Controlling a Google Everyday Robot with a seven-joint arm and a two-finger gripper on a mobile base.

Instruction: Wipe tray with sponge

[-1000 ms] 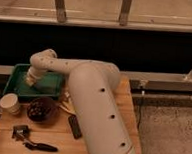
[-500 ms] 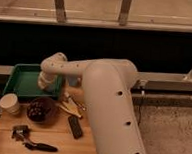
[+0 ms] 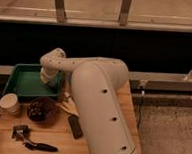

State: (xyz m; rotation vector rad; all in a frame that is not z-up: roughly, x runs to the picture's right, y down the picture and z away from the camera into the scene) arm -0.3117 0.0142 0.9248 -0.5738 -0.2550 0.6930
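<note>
We see the green tray (image 3: pixel 23 82) beneath the gripper (image 3: pixel 47 80), stretching to its left; whether the gripper is spread or pinching, we cannot tell.

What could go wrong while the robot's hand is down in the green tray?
The hand sits low at the right end of the shallow green plastic tray. Pushing hard might slide the tray into the round dark bowl and white cup standing in front of it. The big white arm passes close beside the bowl and could bump it. The small grey-blue sponge is hidden, so the hand might wipe without it.
</note>
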